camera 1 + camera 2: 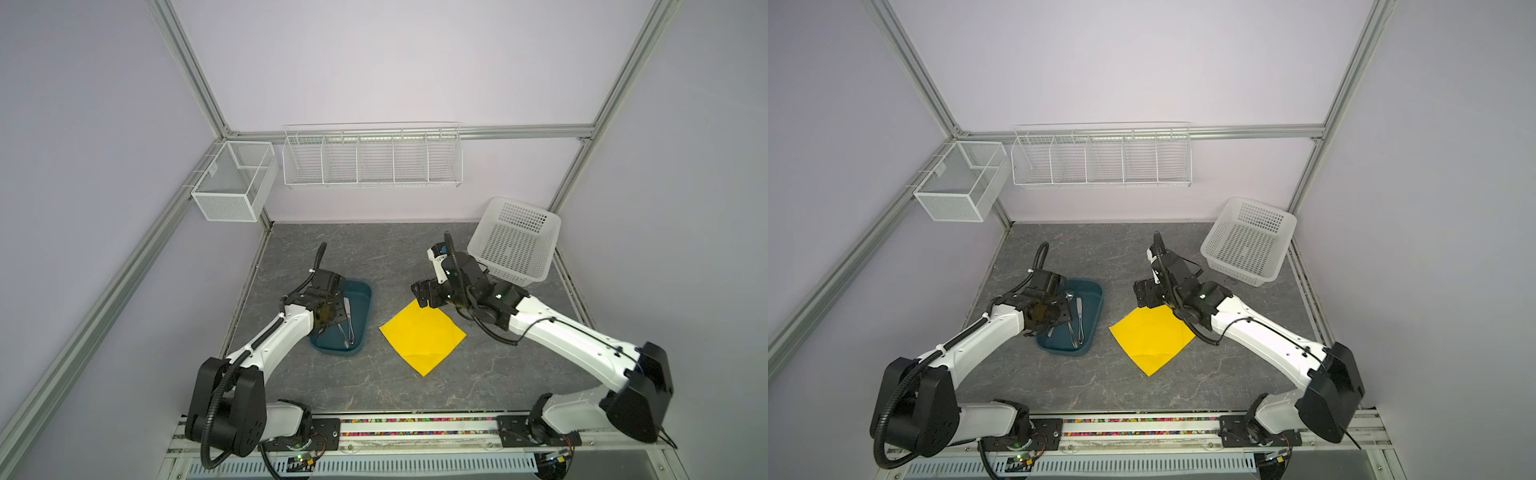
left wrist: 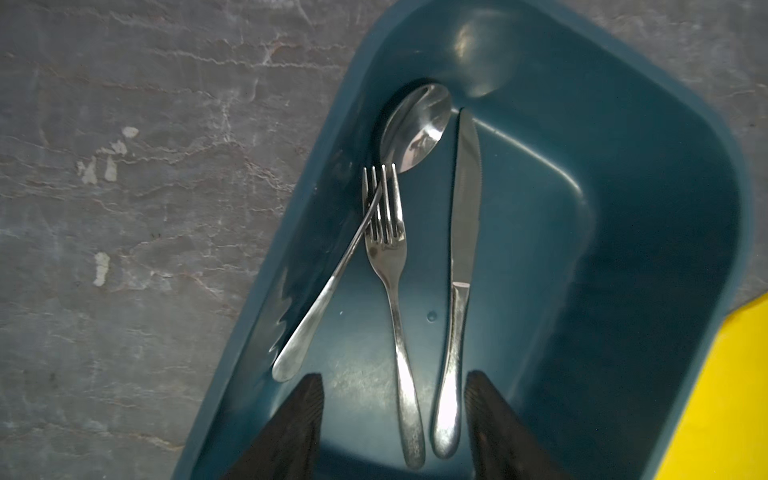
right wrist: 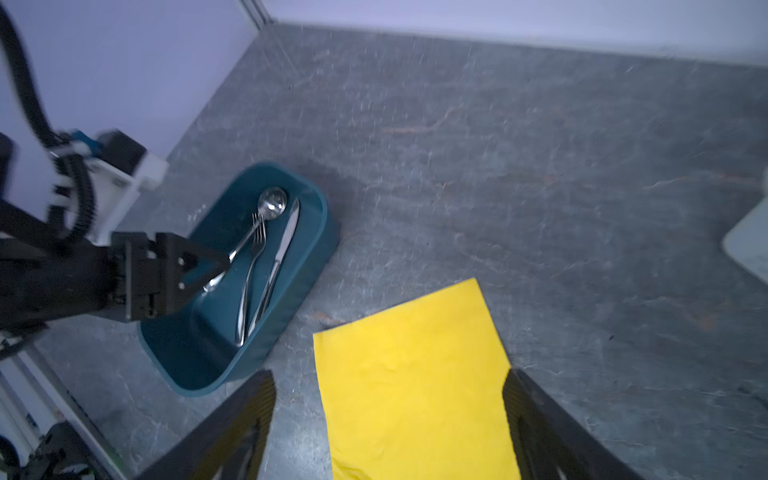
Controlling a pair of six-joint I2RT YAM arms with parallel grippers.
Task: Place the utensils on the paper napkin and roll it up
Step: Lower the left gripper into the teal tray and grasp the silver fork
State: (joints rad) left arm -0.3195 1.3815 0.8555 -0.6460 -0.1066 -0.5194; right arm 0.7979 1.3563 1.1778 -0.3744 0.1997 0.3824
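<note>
Left claw [image 2: 394, 376] hovers above the dark teal oval plastic tray [image 2: 623, 257]. Its two black fingers [image 2: 307, 415] are spread apart, and no metal is pinched between them. All three utensils lie in that tray. The slim shiny silver metal fork [image 2: 387, 253] and the slim silver metal knife [image 2: 463, 249] lie nearly parallel, and their handle ends lie in the gap between the fingers (neither finger visibly touches them). The shiny silver metal spoon [image 2: 415, 129] lies at a slant. Its bowl is towards the tray's far end beside the knife tip, and its thin handle crosses the fork's tines and ends near the tray wall.

The bright yellow thin square paper napkin [image 1: 422, 336] lies flat and unrolled on the grey marbled counter [image 1: 374, 257]. In both top views it sits cornerwise like a diamond, just to the right of the tray and apart from it, with a faint crease near its front corner [image 1: 1152, 338].

The right claw [image 3: 390, 373] is over the napkin's far corner. Its fingers are spread wide to either side of the sheet and grip nothing.

A white perforated plastic basket [image 1: 513, 245] stands at the counter's far right corner, behind the right arm.
</note>
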